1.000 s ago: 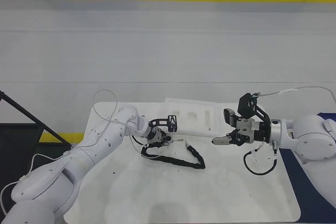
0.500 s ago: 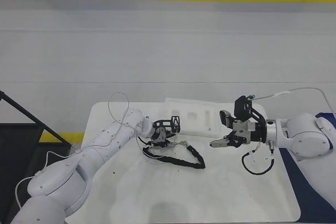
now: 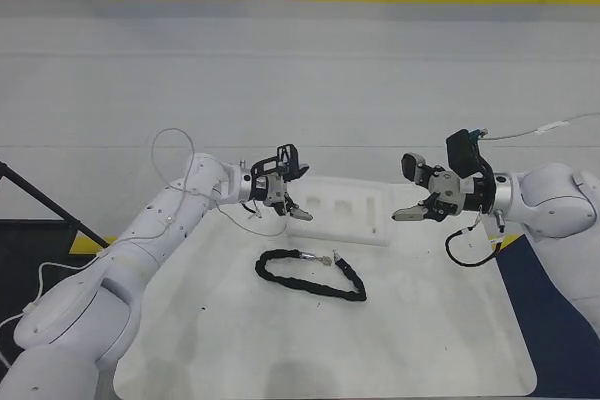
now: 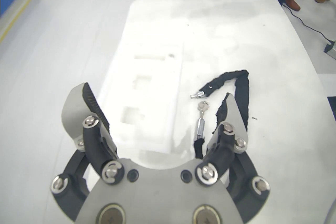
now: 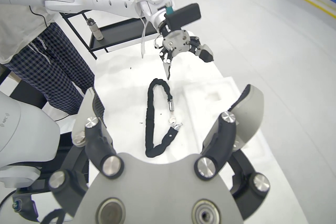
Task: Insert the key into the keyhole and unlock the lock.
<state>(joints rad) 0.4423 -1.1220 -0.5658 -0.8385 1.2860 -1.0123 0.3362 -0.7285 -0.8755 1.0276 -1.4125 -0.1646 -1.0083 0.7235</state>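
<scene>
From above, your left gripper (image 3: 292, 205) and right gripper (image 3: 408, 190) hang wide open, empty, apart from the black fabric-sleeved chain lock (image 3: 310, 275) on the white table (image 3: 430, 330). Left wrist: the small silver key (image 4: 203, 106) seems seated in its cylinder (image 4: 200, 128). Right wrist: pinch the key's head flat and squarely.

Top camera looks down over the worktop (image 3: 280, 340); both wrist cameras peer past their jaws, facing the shared chain (image 5: 150, 114).

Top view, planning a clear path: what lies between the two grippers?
In the top view, the white foam tray sits between the left gripper and right gripper; the chain lock lies nearer the robot.
</scene>
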